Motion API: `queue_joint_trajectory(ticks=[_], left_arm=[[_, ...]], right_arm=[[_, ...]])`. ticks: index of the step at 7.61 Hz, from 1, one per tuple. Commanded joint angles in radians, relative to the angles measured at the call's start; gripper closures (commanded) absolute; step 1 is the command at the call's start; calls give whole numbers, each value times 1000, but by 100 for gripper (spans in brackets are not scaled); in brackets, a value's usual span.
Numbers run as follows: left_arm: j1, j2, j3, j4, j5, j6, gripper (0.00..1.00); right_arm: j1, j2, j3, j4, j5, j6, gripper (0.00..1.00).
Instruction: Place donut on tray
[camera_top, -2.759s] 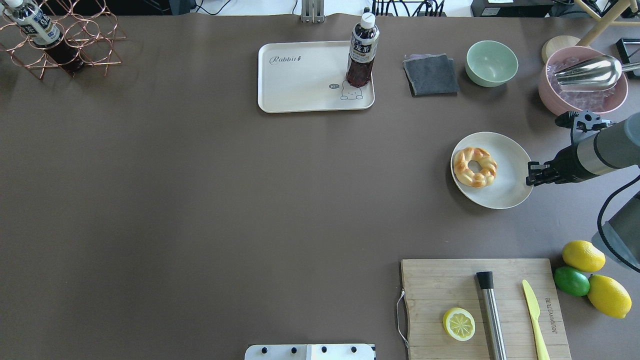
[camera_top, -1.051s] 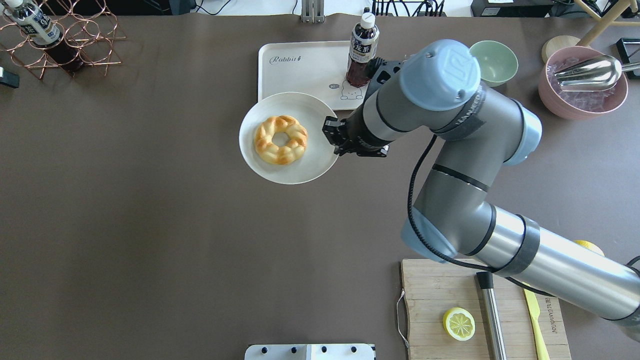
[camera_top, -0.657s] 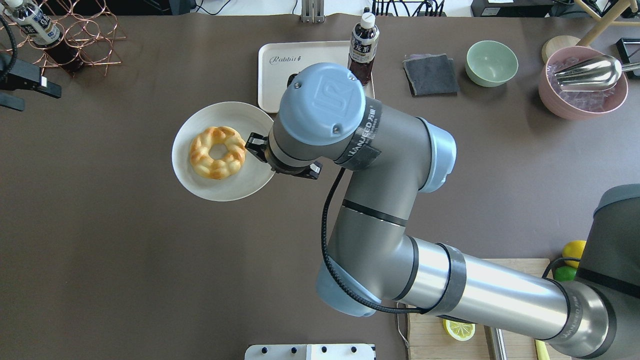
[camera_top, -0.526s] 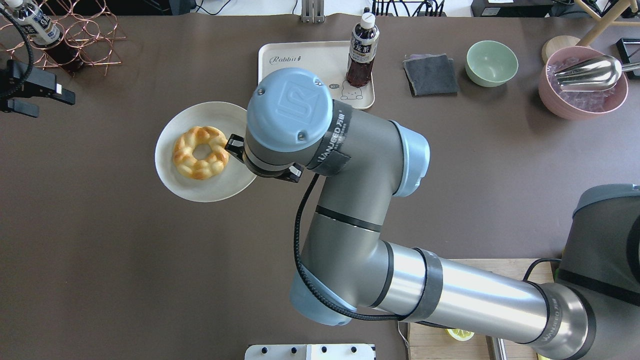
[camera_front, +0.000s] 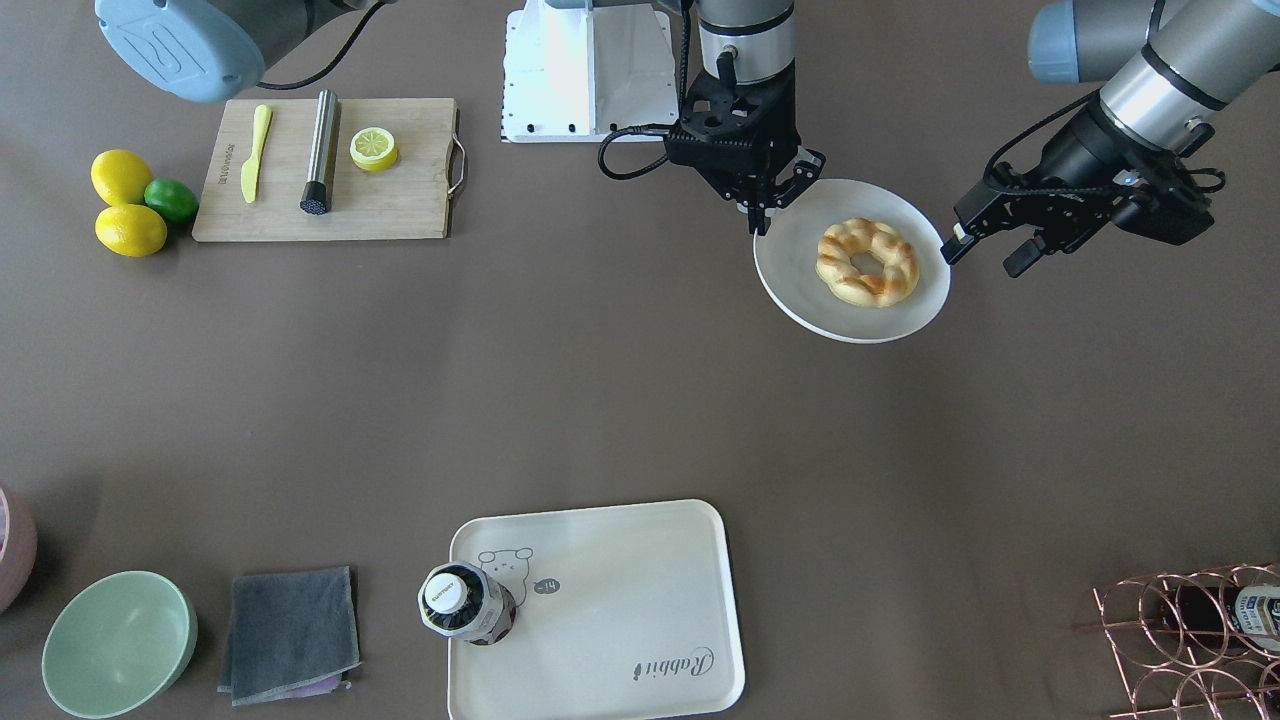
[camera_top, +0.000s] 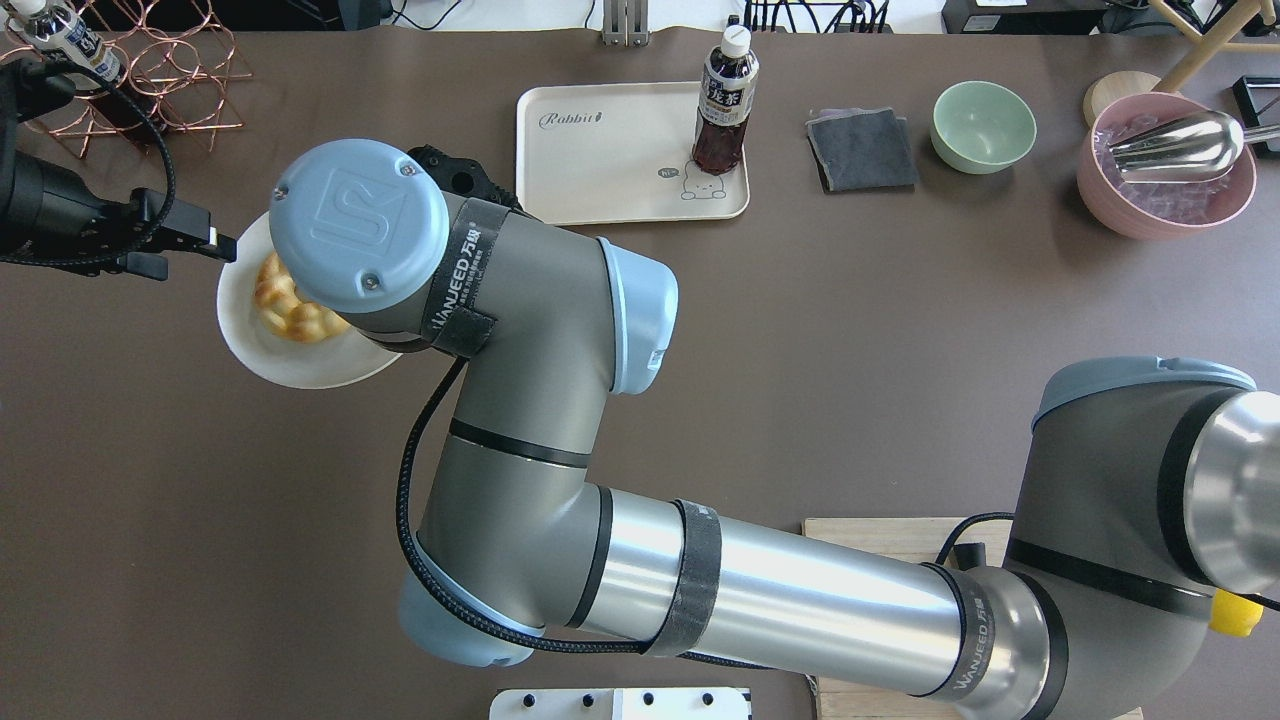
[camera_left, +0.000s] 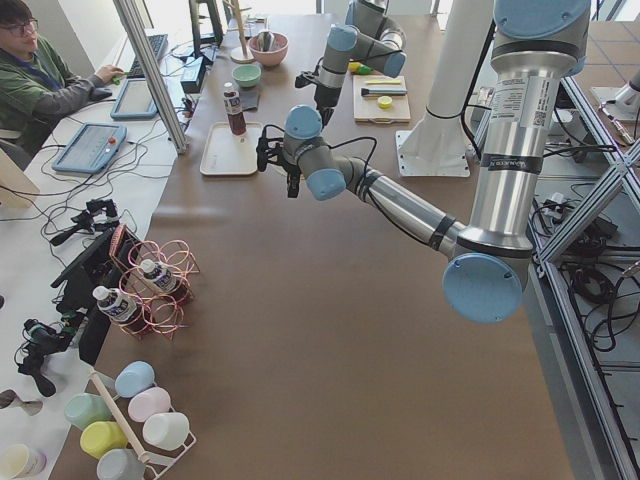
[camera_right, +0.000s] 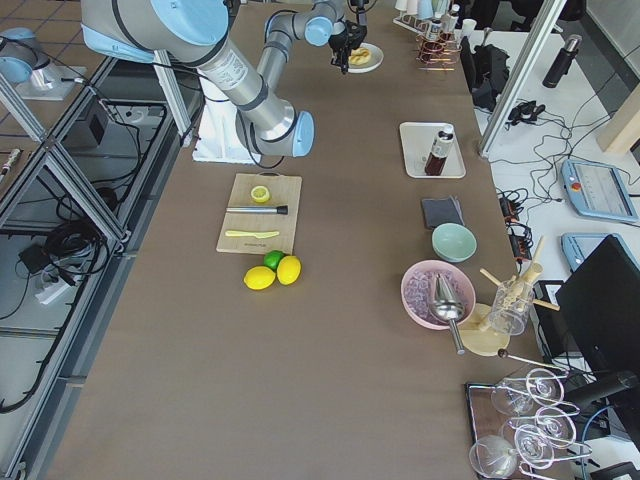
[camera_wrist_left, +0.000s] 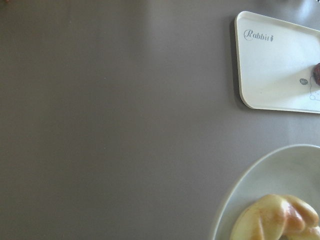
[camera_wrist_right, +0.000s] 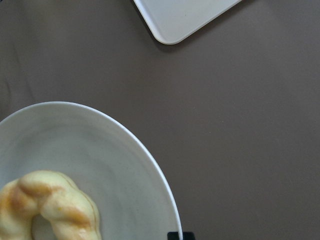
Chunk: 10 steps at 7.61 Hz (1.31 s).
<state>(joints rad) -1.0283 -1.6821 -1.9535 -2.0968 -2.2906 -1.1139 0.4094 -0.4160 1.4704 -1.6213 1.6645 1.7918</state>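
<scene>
The donut (camera_front: 867, 262), a golden twisted ring, lies on a round white plate (camera_front: 800, 285). My right gripper (camera_front: 763, 218) is shut on the plate's rim and holds it well above the table, on my left side. In the overhead view my right wrist hides part of the donut (camera_top: 283, 305) and the plate (camera_top: 290, 368). My left gripper (camera_front: 978, 258) is open and empty, right beside the plate's opposite rim; it also shows overhead (camera_top: 192, 254). The cream tray (camera_top: 610, 150) with "Rabbit" script lies at the far middle. Both wrist views show the donut (camera_wrist_left: 280, 220) (camera_wrist_right: 45, 205).
A dark bottle (camera_top: 725, 100) stands on the tray's right end, by the bear drawing. A copper wire rack (camera_top: 150, 80) with bottles is far left. A grey cloth (camera_top: 862, 148), green bowl (camera_top: 983, 125) and pink bowl (camera_top: 1165, 170) stand far right. A cutting board (camera_front: 325, 170) is near my base.
My right arm has carried the plate with the donut from the table's right side leftward, past the tray's front. My left arm has come in from the left, up to the plate.
</scene>
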Motion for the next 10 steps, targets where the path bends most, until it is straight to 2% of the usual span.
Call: queue_joint_trajectory(ticks=[1, 7, 8, 9, 10], left_arm=[[20, 1, -1, -3, 16, 0, 37], [37, -13, 1, -3, 14, 2, 49], [37, -13, -1, -3, 13, 2, 61], [37, -13, -2, -3, 10, 2, 83], [37, -11, -4, -3, 8, 2, 100]], right_arm=[[-1, 19, -19, 0, -5, 6, 100], [12, 19, -19, 4, -5, 5, 100], [12, 19, -19, 4, -6, 5, 100], [12, 17, -19, 4, -5, 5, 100], [12, 17, -19, 4, -5, 5, 100]])
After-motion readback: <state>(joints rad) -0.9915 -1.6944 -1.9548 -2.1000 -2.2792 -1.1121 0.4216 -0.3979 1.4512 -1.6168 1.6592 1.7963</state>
